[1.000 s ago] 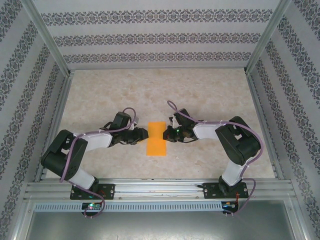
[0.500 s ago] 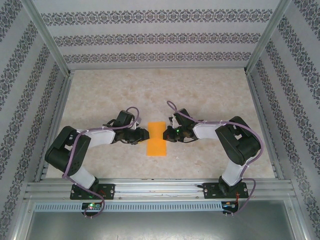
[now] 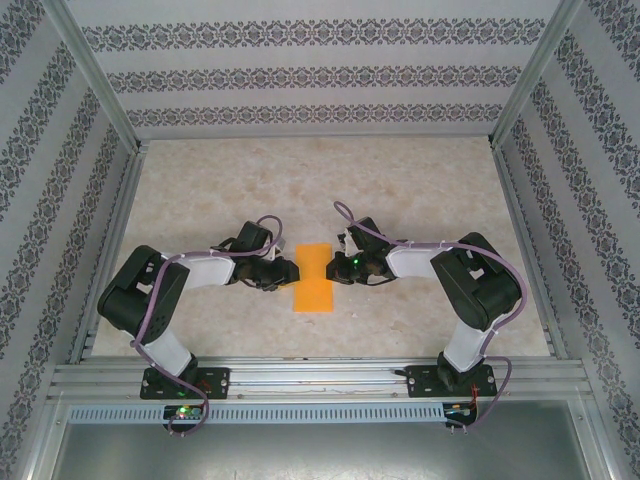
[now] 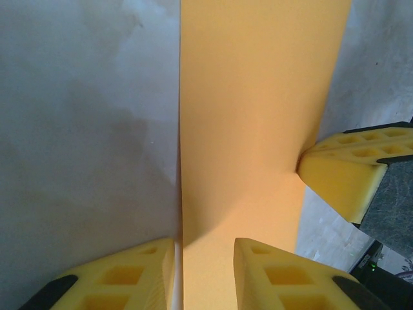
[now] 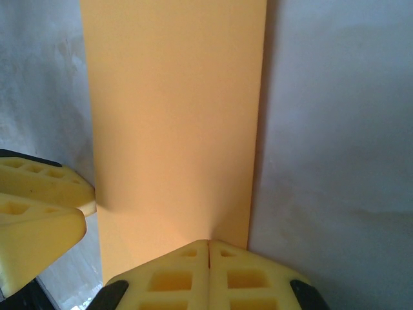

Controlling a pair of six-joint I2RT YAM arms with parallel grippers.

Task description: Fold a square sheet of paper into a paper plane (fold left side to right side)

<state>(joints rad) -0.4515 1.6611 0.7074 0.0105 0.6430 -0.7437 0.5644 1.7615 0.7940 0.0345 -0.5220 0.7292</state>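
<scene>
The square sheet of paper [image 3: 313, 278], bright orange and folded into a narrow upright rectangle, lies flat on the pale marbled tabletop [image 3: 420, 190], near its middle and between the two arms. Its long edges run away from the arm bases.

The left tool [image 3: 290, 272] sits low at the sheet's left long edge. In the left wrist view its yellow fingers [image 4: 284, 278] stand apart with a clear gap, released, one over bare tabletop and the other over the orange paper [image 4: 258, 129], so that the sheet's edge runs into the gap between them. Nothing is clamped there.

The right tool [image 3: 337, 268] meets the sheet from the opposite side, at the right long edge. In the right wrist view its two yellow fingers [image 5: 174, 278] are clenched flat against each other, and their joined tips rest on the paper [image 5: 174, 116] just inside that edge. The paper dimples slightly at that spot. Whether a layer is pinched between the tips I cannot tell.

The two tools face each other across the sheet's width, near but apart
</scene>
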